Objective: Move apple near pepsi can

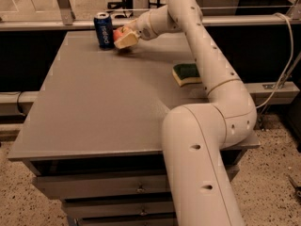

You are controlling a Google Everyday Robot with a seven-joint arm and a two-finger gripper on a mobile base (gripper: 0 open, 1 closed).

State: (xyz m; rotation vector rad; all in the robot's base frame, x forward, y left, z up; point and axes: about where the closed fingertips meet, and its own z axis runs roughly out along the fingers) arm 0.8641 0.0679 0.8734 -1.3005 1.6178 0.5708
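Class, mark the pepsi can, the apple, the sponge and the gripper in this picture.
pepsi can [103, 31]: camera view, blue side.
apple [117, 32]: camera view, red skin left of gripper.
sponge [186, 74]: camera view, green top.
gripper [124, 38]: camera view, tip at the apple, beside the can.

1. The round red apple [118, 33] with a yellowish blush sits at the far end of the grey table [94, 107], towards its left corner. Only its left side shows. The rest is covered by the pale gripper [125, 39], whose fingers are opening around it, low over the tabletop.
2. The small blue pepsi can [103, 29], with white lettering and a silver top, stands upright on the table just beside the apple, on its left. A narrow gap lies between the two.
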